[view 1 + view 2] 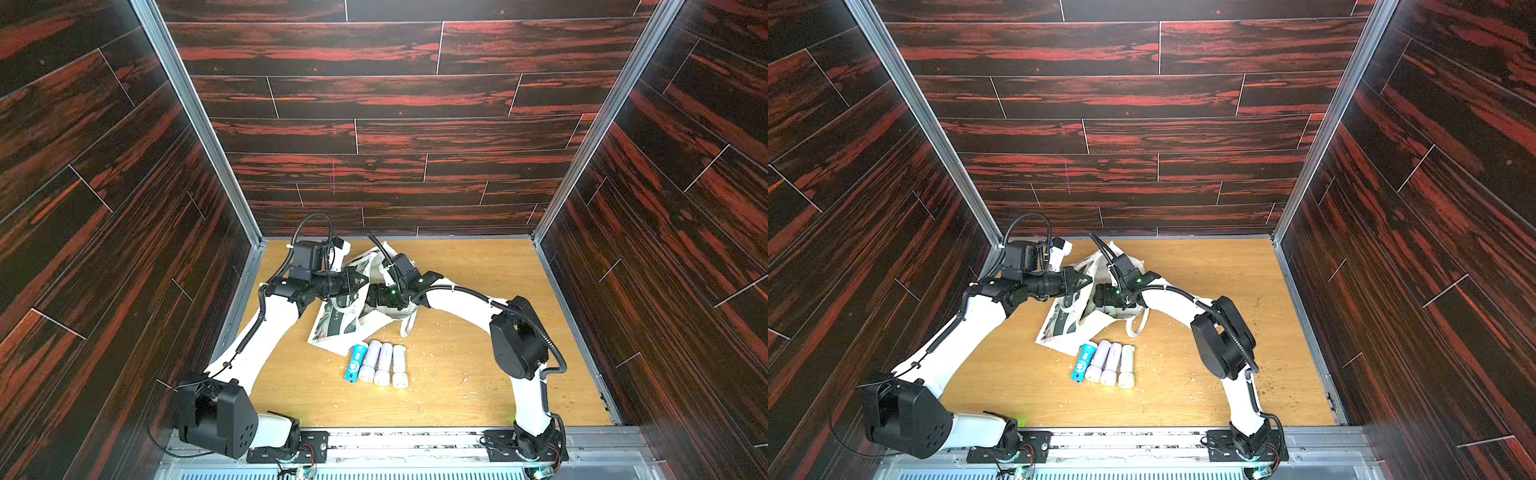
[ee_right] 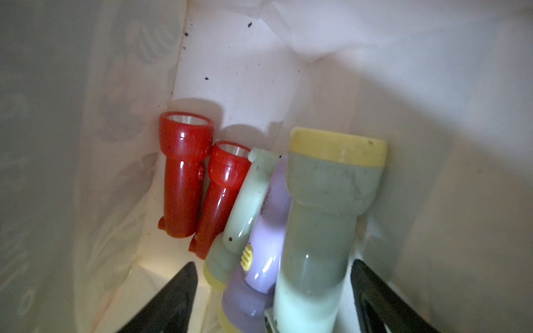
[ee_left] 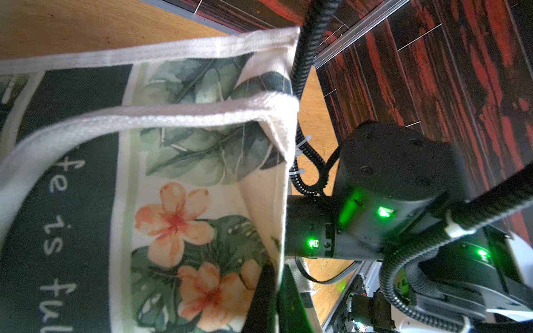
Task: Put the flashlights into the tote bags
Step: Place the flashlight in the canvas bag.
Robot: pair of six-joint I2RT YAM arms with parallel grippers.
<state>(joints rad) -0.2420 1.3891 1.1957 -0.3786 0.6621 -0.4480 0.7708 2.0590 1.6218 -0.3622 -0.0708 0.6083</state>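
Observation:
The tote bag (image 1: 332,328) lies crumpled on the table between my two arms, its printed panel facing up. My left gripper (image 3: 278,271) is shut on the bag's cloth edge and lifts it. My right gripper (image 2: 272,265) is inside the bag, open. A pale flashlight with a yellow head (image 2: 326,219) lies loose between its fingers. Further in lie two red flashlights (image 2: 184,173), a pale green one (image 2: 248,201) and a lilac one (image 2: 271,230). On the table in front of the bag, a blue flashlight (image 1: 355,362), two lilac ones (image 1: 371,360) and a white one (image 1: 400,365) lie side by side.
The bag's loop handle (image 1: 409,322) trails onto the wooden table (image 1: 478,374) beside my right forearm. Dark wood-patterned walls close in the back and both sides. Small crumbs are scattered over the tabletop.

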